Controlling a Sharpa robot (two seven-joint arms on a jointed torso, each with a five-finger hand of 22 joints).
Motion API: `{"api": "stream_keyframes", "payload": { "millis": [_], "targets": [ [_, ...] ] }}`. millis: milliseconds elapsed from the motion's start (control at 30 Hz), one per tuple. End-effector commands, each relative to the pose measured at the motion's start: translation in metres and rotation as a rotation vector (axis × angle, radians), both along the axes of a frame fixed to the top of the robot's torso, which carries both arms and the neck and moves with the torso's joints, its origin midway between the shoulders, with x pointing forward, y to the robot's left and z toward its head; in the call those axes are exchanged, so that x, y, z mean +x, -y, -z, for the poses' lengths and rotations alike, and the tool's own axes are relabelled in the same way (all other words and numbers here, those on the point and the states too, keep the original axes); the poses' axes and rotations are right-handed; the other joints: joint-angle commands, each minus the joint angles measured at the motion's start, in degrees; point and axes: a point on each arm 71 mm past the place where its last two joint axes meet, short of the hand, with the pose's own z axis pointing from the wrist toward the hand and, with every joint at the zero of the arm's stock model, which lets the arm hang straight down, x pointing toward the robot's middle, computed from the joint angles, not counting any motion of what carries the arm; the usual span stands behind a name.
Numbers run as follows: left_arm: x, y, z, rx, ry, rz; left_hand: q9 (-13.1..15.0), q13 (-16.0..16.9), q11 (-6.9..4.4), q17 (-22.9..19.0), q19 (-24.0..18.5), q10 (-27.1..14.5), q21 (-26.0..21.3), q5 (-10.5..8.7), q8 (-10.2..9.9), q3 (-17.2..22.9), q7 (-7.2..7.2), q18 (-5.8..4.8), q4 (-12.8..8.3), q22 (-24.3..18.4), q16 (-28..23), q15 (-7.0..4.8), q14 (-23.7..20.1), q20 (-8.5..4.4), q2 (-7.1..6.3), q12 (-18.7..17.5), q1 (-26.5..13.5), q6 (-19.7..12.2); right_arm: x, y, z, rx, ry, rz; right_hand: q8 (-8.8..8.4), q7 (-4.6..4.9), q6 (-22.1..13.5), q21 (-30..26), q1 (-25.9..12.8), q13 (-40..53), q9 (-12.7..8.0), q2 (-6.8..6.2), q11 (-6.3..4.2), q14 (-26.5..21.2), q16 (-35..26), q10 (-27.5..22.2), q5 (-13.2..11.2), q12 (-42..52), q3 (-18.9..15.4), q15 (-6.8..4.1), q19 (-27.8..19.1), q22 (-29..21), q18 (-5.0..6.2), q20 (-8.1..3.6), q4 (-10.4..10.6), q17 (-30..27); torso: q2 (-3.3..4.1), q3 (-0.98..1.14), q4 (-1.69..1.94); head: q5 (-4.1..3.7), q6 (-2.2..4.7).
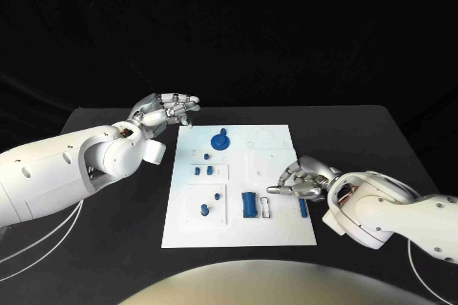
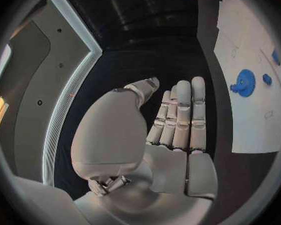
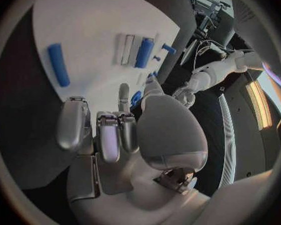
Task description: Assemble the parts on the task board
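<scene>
Right hand (image 1: 302, 180) hovered over task board (image 1: 276, 232), fingers curled, holding nothing, beside blue bar (image 1: 304, 208). Left hand (image 1: 164, 109) idle, flat, empty. Likely pre-grasp; next move probably needs pinching that bar.

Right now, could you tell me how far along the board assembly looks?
Early, I'd judge. On the task board, the round blue gear part looks seated, though I cannot confirm it. Nothing is in hand: the left hand hovers off the board, the right hand above it. The long blue bar and blue cylinder lie loose.
</scene>
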Motion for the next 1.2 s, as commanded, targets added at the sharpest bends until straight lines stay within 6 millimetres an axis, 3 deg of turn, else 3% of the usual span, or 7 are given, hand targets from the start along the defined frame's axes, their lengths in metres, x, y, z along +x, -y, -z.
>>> {"api": "stream_keyframes", "payload": {
  "millis": [33,233,433,700,900,1200],
  "targets": [
    [0.000,0.003,-0.001,-0.014,0.006,0.010,0.07,0.06,-0.04,-0.07,0.53,-0.53,-0.23,0.00,-0.06,-0.35,0.14,0.33,0.05,-0.07,-0.30,0.06,-0.51,-0.05,-0.08,0.38,0.63,-0.27,0.003,0.016,-0.011,0.012,0.085,-0.005,-0.98,0.37,-0.74,0.08,1.91,13.88,-0.33,0.28,0.75,5.19,-0.19,5.20,-0.38,-0.28,-0.28,0.55,-0.02,6.98,-0.38,0.38,-0.36,11.22,-0.21,-0.12,-0.23,-0.76,0.01],
    [-0.001,0.004,-0.001,-0.017,0.007,0.015,0.07,0.06,-0.04,-0.07,0.53,-0.53,-0.23,0.00,-0.06,-0.35,0.14,0.33,0.05,-0.07,-0.30,0.06,-0.51,-0.05,-0.08,0.38,0.63,-0.27,0.000,0.045,-0.014,-0.076,0.130,0.009,-2.40,0.88,-1.40,0.15,4.49,13.79,-0.87,0.20,1.20,5.16,-0.23,5.12,-0.39,-0.46,-0.70,0.94,0.01,7.15,-0.41,0.74,-0.54,11.09,-0.23,-0.08,-0.50,-1.71,0.01],
    [-0.001,0.005,0.000,-0.019,0.005,0.017,0.07,0.06,-0.04,-0.07,0.53,-0.53,-0.23,0.00,-0.06,-0.35,0.14,0.33,0.05,-0.07,-0.30,0.06,-0.51,-0.05,-0.08,0.38,0.63,-0.27,-0.010,0.061,0.000,-0.156,0.092,0.013,-2.08,0.63,0.07,0.05,5.09,13.66,-0.59,0.19,1.05,5.13,-0.28,5.04,-0.42,-0.69,-1.20,0.90,-0.01,7.20,-0.37,0.81,-0.30,10.95,-0.26,0.07,-0.78,-1.99,0.01],
    [-0.002,0.004,0.001,-0.019,0.001,0.017,0.07,0.06,-0.04,-0.07,0.53,-0.53,-0.23,0.00,-0.06,-0.35,0.14,0.33,0.05,-0.07,-0.30,0.06,-0.51,-0.05,-0.08,0.38,0.63,-0.27,-0.023,0.061,0.019,-0.207,0.038,-0.010,-1.60,0.32,1.00,0.12,5.16,13.48,0.05,0.22,0.81,5.12,-0.29,4.92,-0.42,-1.01,-1.62,0.72,0.03,7.29,-0.37,0.74,-0.22,10.94,-0.24,0.14,-0.73,-2.10,0.01],
    [-0.002,0.003,0.002,-0.018,-0.001,0.016,0.07,0.06,-0.04,-0.07,0.53,-0.53,-0.23,0.00,-0.06,-0.35,0.14,0.33,0.05,-0.07,-0.30,0.06,-0.51,-0.05,-0.08,0.38,0.63,-0.27,-0.027,0.058,0.026,-0.221,0.025,-0.025,-1.54,0.28,1.09,0.20,5.13,13.50,0.14,0.29,0.77,5.13,-0.29,4.93,-0.41,-0.99,-1.66,0.69,0.05,7.32,-0.39,0.72,-0.20,10.97,-0.21,0.01,-0.61,-2.27,0.01],
    [-0.002,0.002,0.002,-0.017,-0.003,0.015,0.07,0.06,-0.04,-0.07,0.53,-0.53,-0.23,0.00,-0.06,-0.35,0.14,0.33,0.05,-0.07,-0.30,0.06,-0.51,-0.05,-0.08,0.38,0.63,-0.27,-0.029,0.050,0.032,-0.229,0.019,-0.052,-1.39,0.13,1.38,0.16,5.33,13.53,0.41,0.52,0.65,5.13,-0.29,4.96,-0.38,-0.93,-1.70,0.60,0.05,7.34,-0.38,0.66,-0.27,10.96,-0.26,0.00,-0.65,-2.04,0.01]
  ]
}}
